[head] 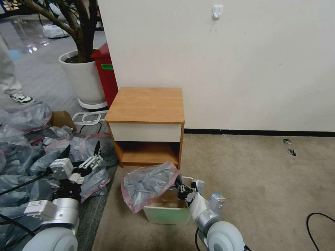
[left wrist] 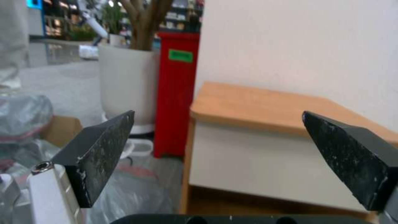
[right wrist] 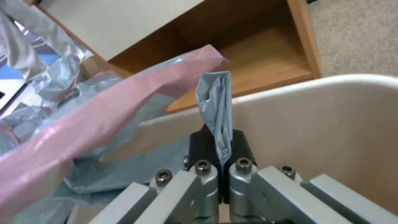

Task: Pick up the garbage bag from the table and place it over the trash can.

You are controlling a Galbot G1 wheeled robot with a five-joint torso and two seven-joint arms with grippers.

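Right gripper (head: pixel 180 188), at the far rim of the trash can (head: pixel 167 212), jaws closed on a grey fold of the garbage bag (head: pixel 150 184), which drapes over the can's left rim. Left gripper (head: pixel 81 150): jaws wide, empty, over the bag pile (head: pixel 31 164). Beyond, the wooden table (head: pixel 146 104).

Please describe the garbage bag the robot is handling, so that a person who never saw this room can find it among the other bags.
Start at the wooden table against the white wall; on the carpet before it stands the beige trash can. The garbage bag is grey with a pink rim, draped over the can's left side and pinched by the right gripper, unlike the heaped bags beside the table.
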